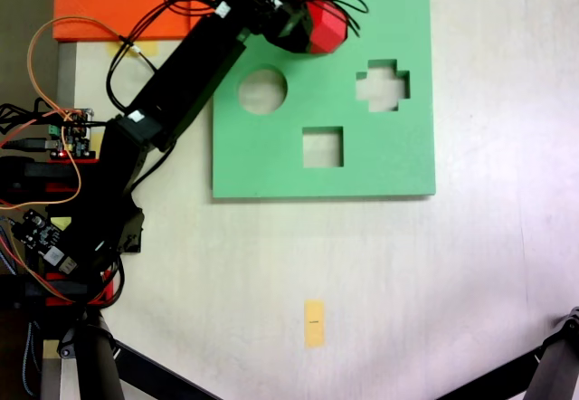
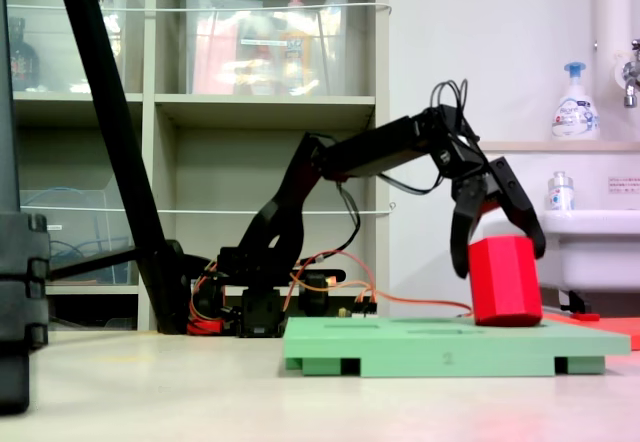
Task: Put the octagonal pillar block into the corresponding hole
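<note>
Octagonal pillar block, clasped between the jaws of the gripper, bottom resting on the green board's far edge: to be turned until facets match, then pressed in.

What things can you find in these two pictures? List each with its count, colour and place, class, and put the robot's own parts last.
Block: one, red, eight-sided, at the far end of the board, bottom at board level, held by the gripper.
Board: one, green, square, on the table.
Cutouts: three seen from above, a round, a cross-shaped and a square.
Orange sheet: one, at the table's top edge in the view from above.
Yellow tape strip: one, on the table below the board.
Soap bottle: one, white with blue pump, on a ledge.
Shelves: one unit, pale, behind the arm.
Arm: one, black.
Gripper: one, black, closed on the block.
</note>
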### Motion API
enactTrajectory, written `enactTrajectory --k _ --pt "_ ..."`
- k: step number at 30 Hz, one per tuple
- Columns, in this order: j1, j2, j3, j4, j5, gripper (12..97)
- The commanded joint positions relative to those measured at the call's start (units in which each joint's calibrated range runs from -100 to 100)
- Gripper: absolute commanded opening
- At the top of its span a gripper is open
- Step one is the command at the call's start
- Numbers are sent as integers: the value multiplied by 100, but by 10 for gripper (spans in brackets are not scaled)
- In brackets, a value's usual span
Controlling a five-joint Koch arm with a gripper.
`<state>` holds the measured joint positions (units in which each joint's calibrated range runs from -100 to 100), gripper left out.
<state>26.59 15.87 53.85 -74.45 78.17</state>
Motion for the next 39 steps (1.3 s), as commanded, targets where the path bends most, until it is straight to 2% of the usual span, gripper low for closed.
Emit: enactTrajectory --k 1,22,30,36,37,38,39 --pt "49 -37 597 497 54 359" --pt "-44 1304 1006 623 49 368" --pt "-117 1472 1006 623 -24 441" --pt "-59 1472 986 237 -24 603" --pt "-34 1402 996 199 -24 685" --pt "-5 1290 996 122 -24 820" --pt "15 1178 996 74 -59 899"
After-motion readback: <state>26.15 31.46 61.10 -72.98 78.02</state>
